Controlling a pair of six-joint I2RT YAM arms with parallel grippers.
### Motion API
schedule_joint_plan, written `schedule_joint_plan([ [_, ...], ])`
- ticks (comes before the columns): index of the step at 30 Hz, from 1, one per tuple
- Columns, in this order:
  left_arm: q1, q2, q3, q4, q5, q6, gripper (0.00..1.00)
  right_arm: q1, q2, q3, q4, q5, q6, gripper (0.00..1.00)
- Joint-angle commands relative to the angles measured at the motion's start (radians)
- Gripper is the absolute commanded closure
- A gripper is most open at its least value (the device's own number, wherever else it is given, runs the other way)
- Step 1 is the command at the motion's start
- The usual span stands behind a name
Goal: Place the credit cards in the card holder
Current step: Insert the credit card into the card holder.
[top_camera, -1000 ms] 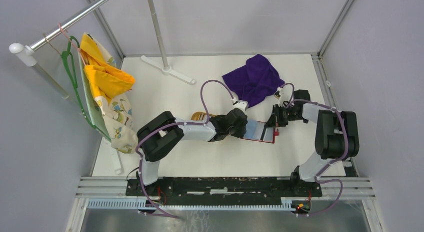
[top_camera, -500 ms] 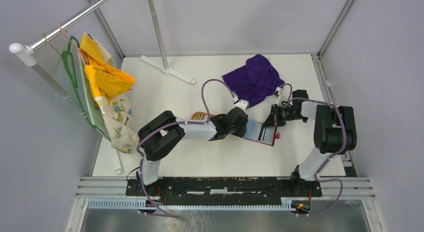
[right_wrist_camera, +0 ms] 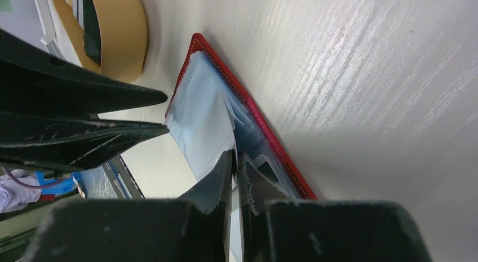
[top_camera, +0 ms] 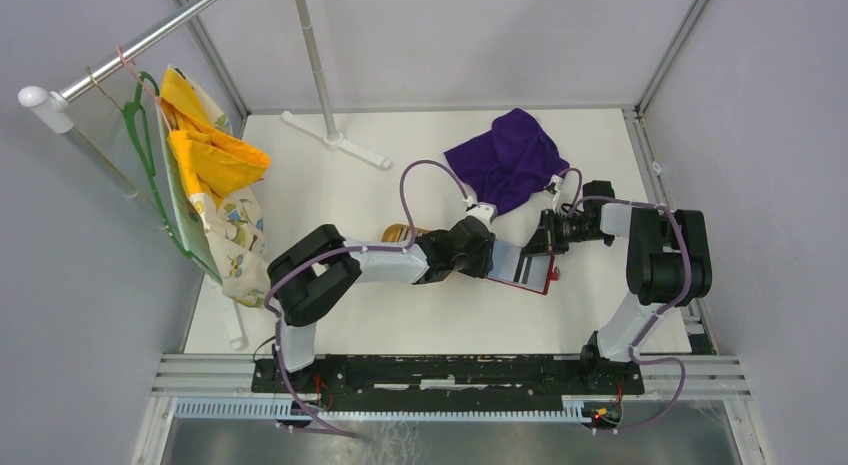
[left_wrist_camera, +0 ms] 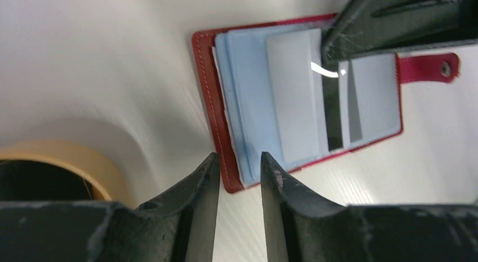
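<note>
Top external: card holder [top_camera: 520,270] open mid-table, an arm at each side.
At its red edge, left gripper [left_wrist_camera: 237,160] has fingers narrowly apart, w/ tan tray [left_wrist_camera: 84,160] just beside. Opposite, right gripper [right_wrist_camera: 234,158] is nearly together, thin slit; can't tell if it nips a card. In sleeves: pale card [left_wrist_camera: 290,98], black card [left_wrist_camera: 333,115]. Bare table [top_camera: 420,315] toward bases; purple cloth [top_camera: 510,160] behind.

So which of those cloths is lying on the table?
The purple cloth, flat near the back; the yellow cloth and patterned cloth hang from the rail.
</note>
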Motion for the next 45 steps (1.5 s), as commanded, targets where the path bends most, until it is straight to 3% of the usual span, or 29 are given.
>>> schedule_joint_plan([
  [1,-0.024,-0.124,-0.021,0.022,0.044,0.010,0.60,0.007,0.004,0.002,0.017,0.035,-0.018,0.90],
  [5,-0.061,-0.104,0.009,0.071,0.120,-0.025,0.62,0.007,0.005,0.002,0.017,0.038,-0.019,0.89],
  [17,-0.144,0.105,0.229,0.035,0.102,-0.027,0.64,0.007,0.014,-0.013,0.039,-0.016,0.001,0.85],
  [22,-0.161,0.188,0.343,-0.045,0.030,-0.015,0.64,0.007,0.011,-0.015,0.037,-0.016,0.002,0.85],
  [32,-0.165,0.253,0.434,-0.151,-0.132,0.034,0.63,0.007,0.012,-0.013,0.035,-0.014,-0.002,0.84],
  [45,-0.163,0.268,0.449,-0.222,-0.229,0.085,0.59,0.007,0.001,-0.004,0.020,-0.011,-0.018,0.71],
])
